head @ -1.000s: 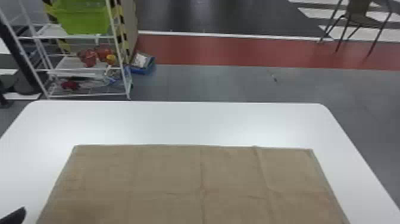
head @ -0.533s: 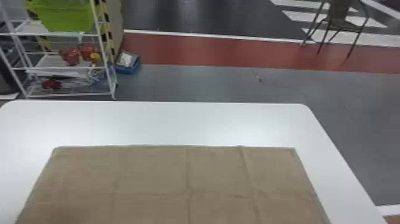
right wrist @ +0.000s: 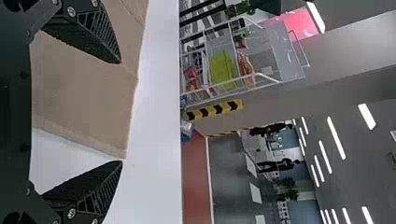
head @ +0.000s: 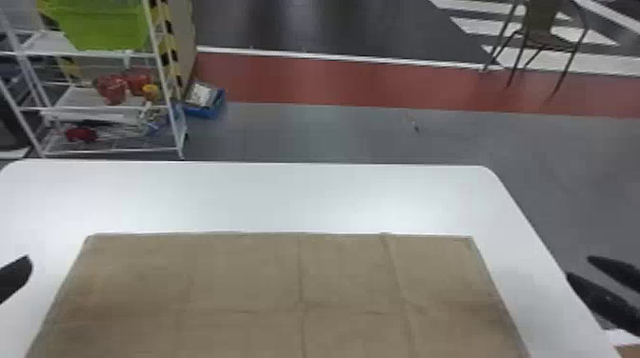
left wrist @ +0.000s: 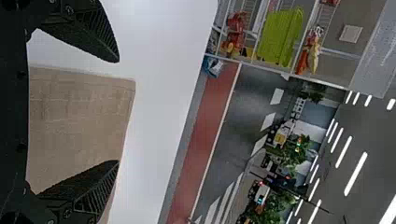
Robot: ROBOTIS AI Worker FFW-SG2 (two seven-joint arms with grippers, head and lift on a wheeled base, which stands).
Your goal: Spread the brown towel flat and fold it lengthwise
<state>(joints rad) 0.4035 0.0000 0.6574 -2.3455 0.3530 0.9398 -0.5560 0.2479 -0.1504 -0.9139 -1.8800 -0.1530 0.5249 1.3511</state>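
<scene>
While both grippers gape, your brown towel lies flat on the white table

Spread out before you, the rectangular brown cloth towel [head: 228,276] has its far edge running nearly straight across the smooth white table [head: 285,195] with rounded corners. You can see a crease near its middle, a slanting ridge to the right of that and a fainter crosswise wrinkle. Your left gripper [head: 14,278] is beside the towel's left edge in the head view; your right gripper [head: 578,267] shows across the table's right edge. Each has its fingers spread apart, with nothing clasped.

Beyond the table's far left stands a white metal rack [head: 109,151], carrying a bright green plastic bin [head: 102,26] above some red items [head: 112,88]. A yellow-and-black striped post [head: 165,43] is just beside the rack, and you have a blue box [head: 205,112] on the floor close by. Farther back on the right is a dark, thin-legged chair [head: 540,38].

Your head view cuts off the towel's near side and part of each gripper. In your right wrist view, one finger covers part of the cloth. What the red items are, and what fills the rack's lowest shelf, you can't make out.
</scene>
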